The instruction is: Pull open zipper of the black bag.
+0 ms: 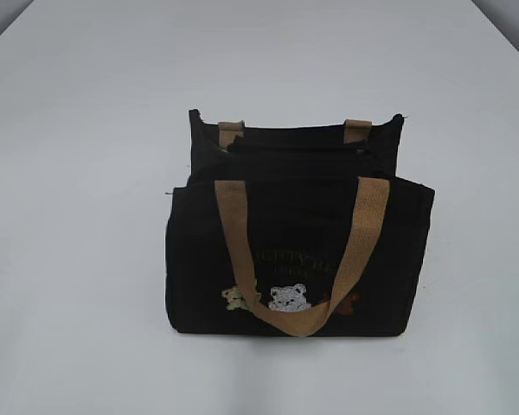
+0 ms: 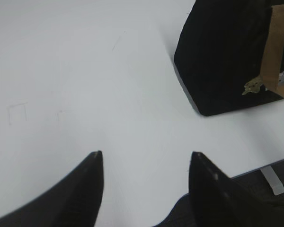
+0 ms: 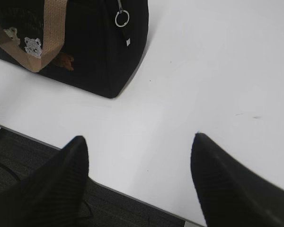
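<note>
Both grippers, left (image 2: 146, 158) and right (image 3: 139, 142), sit with tapered black fingers spread, holding nothing. Black bag (image 1: 298, 251), boxy matte fabric, stands mid-table (image 1: 69, 216); zipper (image 1: 303, 149) along top, ringed metal pull (image 3: 122, 19) hanging at its end. Woven tan handle (image 1: 303, 251) droops over embroidered bears (image 1: 287, 298).

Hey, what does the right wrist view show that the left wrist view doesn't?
Only the right wrist view shows the silvery ring and pull tab hanging down the end of the black bag, the brown bear, and the right gripper, open and holding nothing. Only the left wrist view shows the bag's opposite end and the left gripper, also open and holding nothing. Both show the white table, the tan handle, the cream and white bears, and the table's near edge.
</note>
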You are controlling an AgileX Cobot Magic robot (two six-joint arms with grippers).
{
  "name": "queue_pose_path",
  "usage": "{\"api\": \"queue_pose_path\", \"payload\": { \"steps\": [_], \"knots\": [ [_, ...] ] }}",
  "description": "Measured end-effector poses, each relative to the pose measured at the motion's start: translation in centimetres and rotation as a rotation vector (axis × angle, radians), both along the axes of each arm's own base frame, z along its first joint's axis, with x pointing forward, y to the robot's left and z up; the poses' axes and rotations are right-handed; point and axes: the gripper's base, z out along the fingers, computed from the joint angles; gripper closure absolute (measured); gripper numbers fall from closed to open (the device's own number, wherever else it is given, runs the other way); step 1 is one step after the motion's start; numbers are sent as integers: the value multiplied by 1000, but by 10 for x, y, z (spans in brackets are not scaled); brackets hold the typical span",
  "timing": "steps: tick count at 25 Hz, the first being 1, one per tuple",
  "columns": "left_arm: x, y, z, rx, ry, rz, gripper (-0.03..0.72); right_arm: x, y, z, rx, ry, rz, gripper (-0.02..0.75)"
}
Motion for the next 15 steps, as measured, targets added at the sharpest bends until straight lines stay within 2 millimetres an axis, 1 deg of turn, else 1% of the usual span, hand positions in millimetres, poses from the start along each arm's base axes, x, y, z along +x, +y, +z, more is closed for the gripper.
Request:
{"api": "queue_pose_path", "payload": {
  "steps": [4, 7, 11, 15],
  "knots": [
    [0, 0, 0, 0, 0, 0, 255, 0, 0, 0, 2, 0, -1, 212],
    [0, 0, 0, -2, -3, 28, 255, 1, 0, 0, 2, 0, -50, 212],
    [-2, 2, 0, -7, -22, 168, 255, -2, 0, 0, 6, -28, -140, 212],
    [-10, 4, 0, -16, -74, 308, 255, -8, 0, 0, 12, -70, -169, 212]
  ]
}}
